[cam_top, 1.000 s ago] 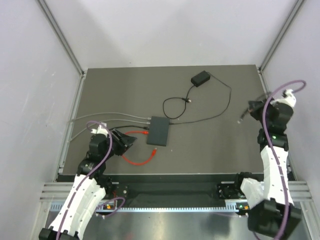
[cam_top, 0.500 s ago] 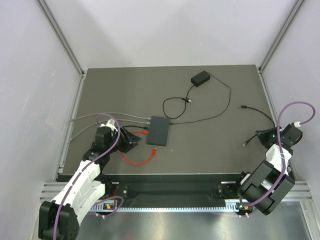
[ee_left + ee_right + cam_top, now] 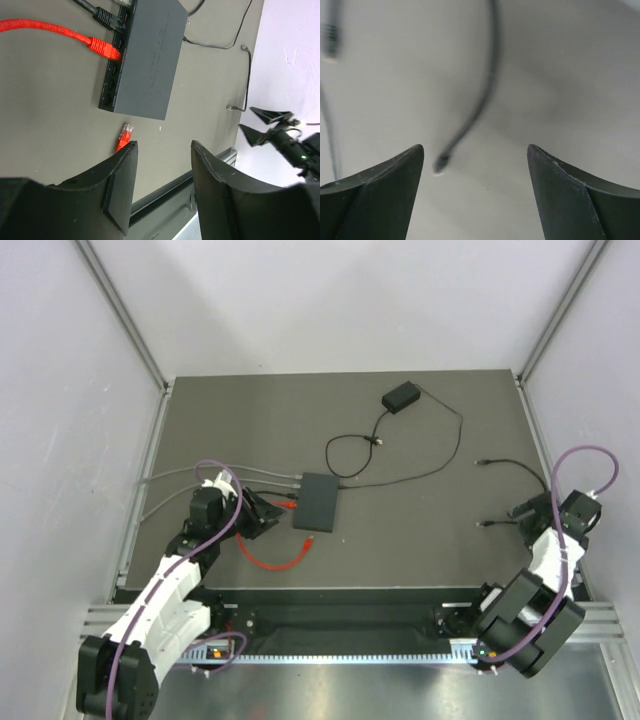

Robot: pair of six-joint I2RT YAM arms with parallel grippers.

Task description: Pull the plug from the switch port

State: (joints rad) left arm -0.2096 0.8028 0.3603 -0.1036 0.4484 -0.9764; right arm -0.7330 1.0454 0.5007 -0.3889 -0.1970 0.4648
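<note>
The switch (image 3: 318, 502) (image 3: 147, 60) is a flat black box lying mid-mat. A red plug (image 3: 102, 48) (image 3: 290, 505) sits in one of its ports, with a black plug (image 3: 106, 17) in a port beside it. My left gripper (image 3: 265, 515) (image 3: 164, 147) stands open just left of the switch, with nothing between its fingers. The red cable's loose end (image 3: 125, 137) (image 3: 308, 540) lies by the left finger's tip. At the right edge my right gripper (image 3: 518, 512) (image 3: 475, 150) is open over the mat. A thin black cable's end (image 3: 441, 162) (image 3: 482, 525) lies free under it.
A small black power brick (image 3: 401, 396) with a thin cord sits at the back. Grey cables (image 3: 200, 475) run from the switch to the left edge. The red cable loops on the mat (image 3: 270, 562) near the front edge. Walls stand close on both sides.
My right gripper has swung from the right wall down to the near right and opened, letting the thin black cable drop to the mat. My left gripper edged closer to the switch.
</note>
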